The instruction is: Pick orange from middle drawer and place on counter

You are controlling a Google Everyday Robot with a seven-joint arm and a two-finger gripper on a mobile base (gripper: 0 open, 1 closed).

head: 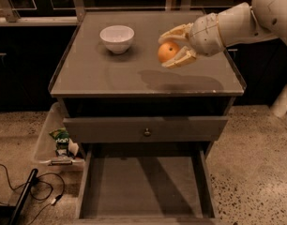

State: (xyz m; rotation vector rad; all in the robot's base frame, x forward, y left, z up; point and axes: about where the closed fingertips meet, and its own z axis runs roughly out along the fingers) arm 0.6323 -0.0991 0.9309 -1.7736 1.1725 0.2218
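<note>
My gripper (173, 47) comes in from the upper right and is shut on the orange (168, 52), a small round fruit held between its two pale fingers. It holds the orange in the air above the middle of the grey counter (110, 76), to the right of the white bowl. A shadow of the arm lies on the counter below it. The middle drawer (143, 184) is pulled open at the bottom of the view, and its flat grey bottom shows nothing in it.
A white bowl (117, 38) stands on the back left of the counter. A closed drawer front with a round knob (147, 132) sits above the open drawer. A clear bin with packets (59, 144) and black cables (26, 191) lie on the floor at left.
</note>
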